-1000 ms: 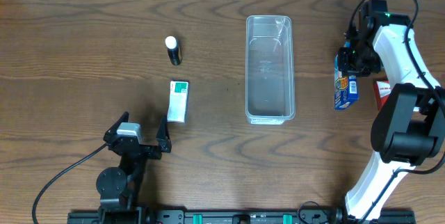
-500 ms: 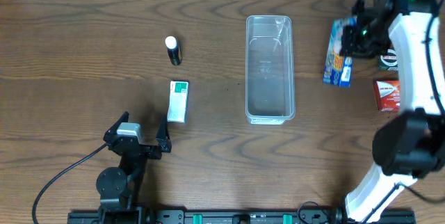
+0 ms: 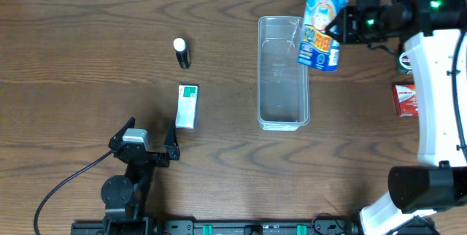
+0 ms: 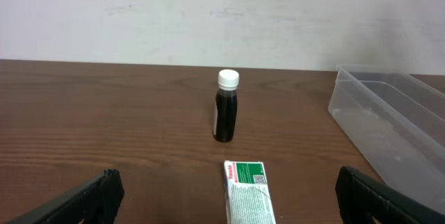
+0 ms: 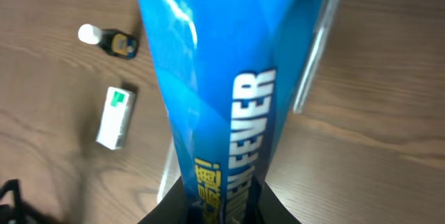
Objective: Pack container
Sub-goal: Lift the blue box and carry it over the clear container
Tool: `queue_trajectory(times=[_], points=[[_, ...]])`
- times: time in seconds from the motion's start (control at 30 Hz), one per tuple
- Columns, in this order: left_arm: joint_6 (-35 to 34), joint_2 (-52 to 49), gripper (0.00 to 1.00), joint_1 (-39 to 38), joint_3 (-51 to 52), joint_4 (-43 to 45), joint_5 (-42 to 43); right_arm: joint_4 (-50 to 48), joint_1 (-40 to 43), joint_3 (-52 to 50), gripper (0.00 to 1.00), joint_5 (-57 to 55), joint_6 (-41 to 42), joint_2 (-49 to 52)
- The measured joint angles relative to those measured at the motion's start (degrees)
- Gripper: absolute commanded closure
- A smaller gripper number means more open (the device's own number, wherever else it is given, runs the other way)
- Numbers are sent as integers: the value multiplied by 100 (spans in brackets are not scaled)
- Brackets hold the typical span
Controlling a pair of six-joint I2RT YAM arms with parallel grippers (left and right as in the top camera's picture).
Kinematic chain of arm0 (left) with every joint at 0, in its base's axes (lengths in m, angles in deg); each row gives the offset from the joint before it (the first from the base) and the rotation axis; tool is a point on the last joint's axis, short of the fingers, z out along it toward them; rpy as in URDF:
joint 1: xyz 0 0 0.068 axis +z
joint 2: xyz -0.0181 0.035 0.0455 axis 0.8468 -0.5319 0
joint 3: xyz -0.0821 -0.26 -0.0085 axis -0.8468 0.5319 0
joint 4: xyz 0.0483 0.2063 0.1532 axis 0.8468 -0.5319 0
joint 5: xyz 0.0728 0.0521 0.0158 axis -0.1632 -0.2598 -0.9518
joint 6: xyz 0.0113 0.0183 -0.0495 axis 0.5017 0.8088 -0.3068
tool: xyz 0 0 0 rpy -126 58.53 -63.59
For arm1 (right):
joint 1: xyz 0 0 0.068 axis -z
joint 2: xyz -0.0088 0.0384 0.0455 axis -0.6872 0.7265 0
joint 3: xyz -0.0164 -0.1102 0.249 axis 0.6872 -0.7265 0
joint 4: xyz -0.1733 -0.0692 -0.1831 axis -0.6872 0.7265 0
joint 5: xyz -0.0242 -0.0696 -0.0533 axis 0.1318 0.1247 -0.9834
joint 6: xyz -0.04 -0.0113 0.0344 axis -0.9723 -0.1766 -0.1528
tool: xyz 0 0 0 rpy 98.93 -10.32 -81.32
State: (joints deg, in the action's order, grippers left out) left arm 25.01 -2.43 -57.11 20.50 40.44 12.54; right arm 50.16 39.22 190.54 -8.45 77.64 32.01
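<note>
The clear plastic container (image 3: 282, 82) lies long and narrow at the table's middle, and shows empty inside; it also shows in the left wrist view (image 4: 396, 123). My right gripper (image 3: 349, 22) is shut on a blue snack bag (image 3: 322, 27) and holds it in the air over the container's far right corner; the bag fills the right wrist view (image 5: 229, 78). My left gripper (image 3: 146, 146) is open and empty near the front left, just short of a white and green box (image 3: 187, 105), which also shows in the left wrist view (image 4: 248, 190).
A small dark bottle with a white cap lies at the back left (image 3: 181, 52) and stands upright in the left wrist view (image 4: 226, 106). A red box (image 3: 406, 99) and a round dark item (image 3: 406, 61) sit at the right edge by the right arm.
My right gripper has lifted the blue bag off the table at the right and carried it left and back, to above the container's far right corner. The left arm has not moved.
</note>
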Motion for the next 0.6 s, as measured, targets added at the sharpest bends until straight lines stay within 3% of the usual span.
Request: queue_trajectory(times=[0.6], points=[[0,0,2,0,0,0,0,-466,-538,-2,81,415,839,992]])
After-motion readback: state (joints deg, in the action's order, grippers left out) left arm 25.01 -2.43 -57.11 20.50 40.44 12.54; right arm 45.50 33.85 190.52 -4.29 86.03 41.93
